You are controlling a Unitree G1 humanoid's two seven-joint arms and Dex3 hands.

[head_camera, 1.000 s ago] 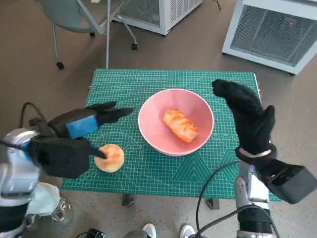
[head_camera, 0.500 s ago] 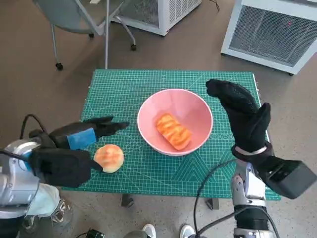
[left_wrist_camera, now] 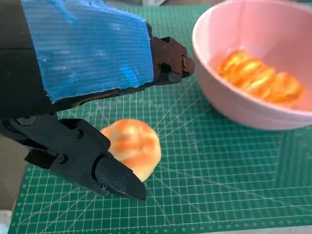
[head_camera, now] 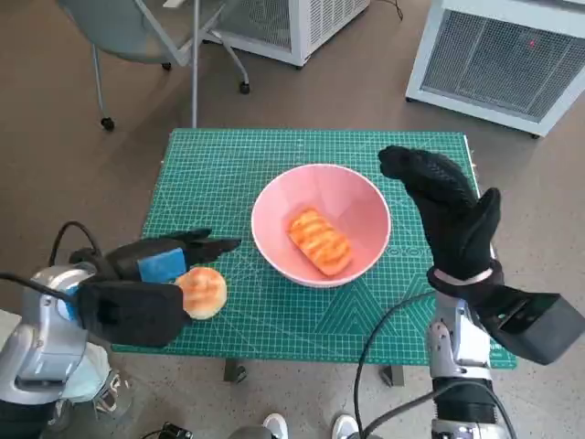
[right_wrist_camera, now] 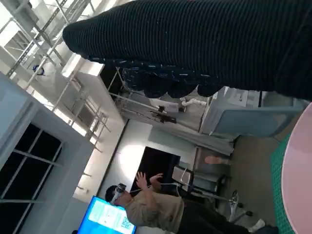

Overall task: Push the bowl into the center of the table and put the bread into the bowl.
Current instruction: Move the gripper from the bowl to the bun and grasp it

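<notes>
We cannot tell whether the left hand [head_camera: 151, 274] touches the round bread [head_camera: 203, 292]: its dark bulk covers the bun's near-left side in the head view. In the left wrist view the bowl [left_wrist_camera: 273, 105] runs off the picture's edge. The right hand [right_wrist_camera: 204, 44] fills the right wrist view as a dark band (its fingers hardly show there). The table [head_camera: 228, 165] has its near-right corner hidden behind the right forearm.

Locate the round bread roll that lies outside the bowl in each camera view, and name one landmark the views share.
Head view: round bread roll at lower left, on the mat beside the left hand.
Left wrist view: lower centre, between the black fingers.
Right wrist view: not in it.
Shared landmark: the pink bowl.
</notes>
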